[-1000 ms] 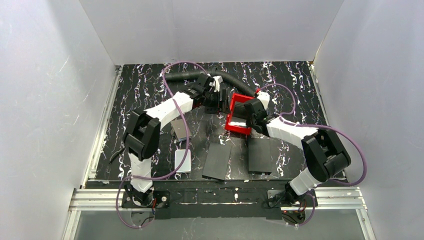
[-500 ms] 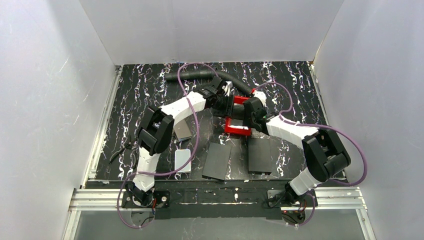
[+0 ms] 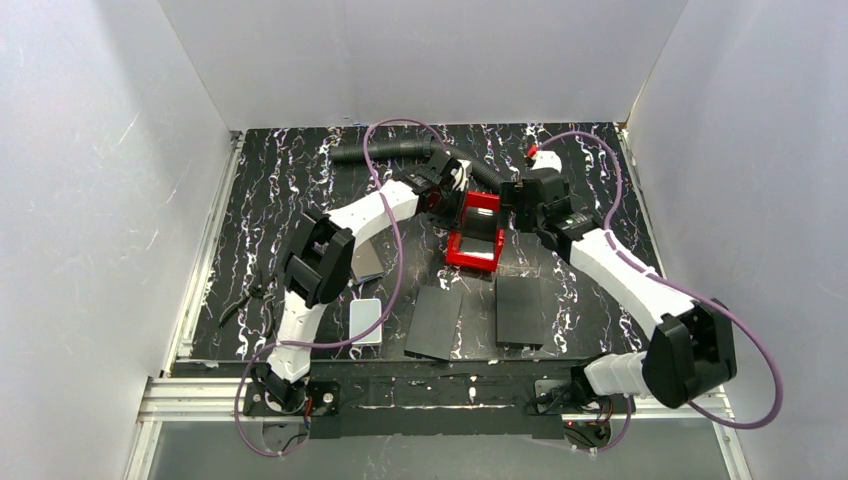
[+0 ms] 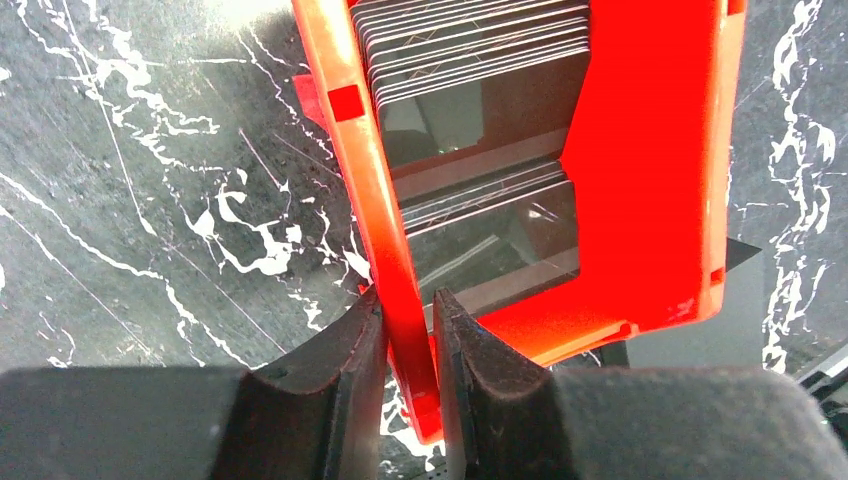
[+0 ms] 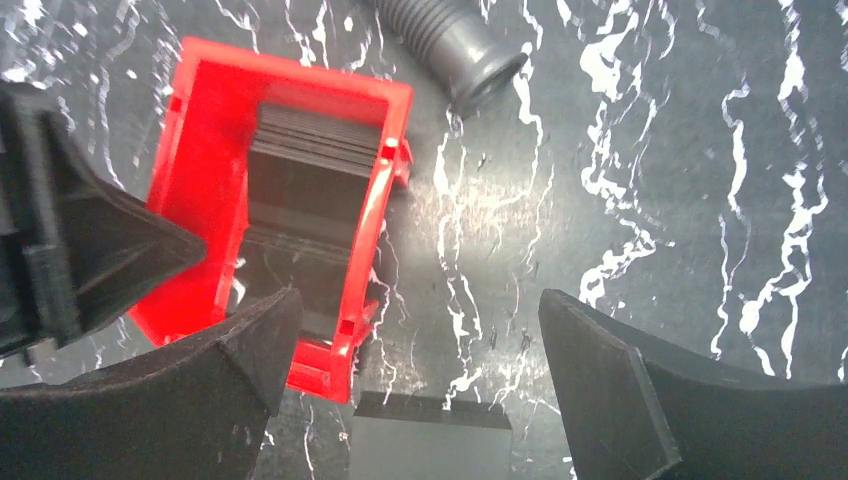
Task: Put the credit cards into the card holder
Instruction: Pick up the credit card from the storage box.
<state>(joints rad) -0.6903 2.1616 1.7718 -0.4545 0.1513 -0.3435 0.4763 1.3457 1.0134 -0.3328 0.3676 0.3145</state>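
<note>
credit cards (image 4: 470, 45) sat as a striped stack inside the red tray (image 4: 650, 150), toward its far end in the left wrist view. we had our left gripper (image 4: 408, 345) pinched narrow on the tray's side wall, one finger outside it and the other inside. our right gripper (image 5: 415, 385) hung wide open above the marbled table (image 5: 600, 150) near the tray's opposite side, holding nothing, its fingers (image 5: 610, 390) well apart. from above, the tray stood between our two grippers. the card holder (image 3: 367, 262) lay flat on the table, left of the tray and apart from it, partly hidden by our left arm. a white box (image 3: 365, 320) and two black panels (image 3: 435, 322) lay nearer our bases; a grey hose (image 5: 470, 50) lay beyond the tray.
</note>
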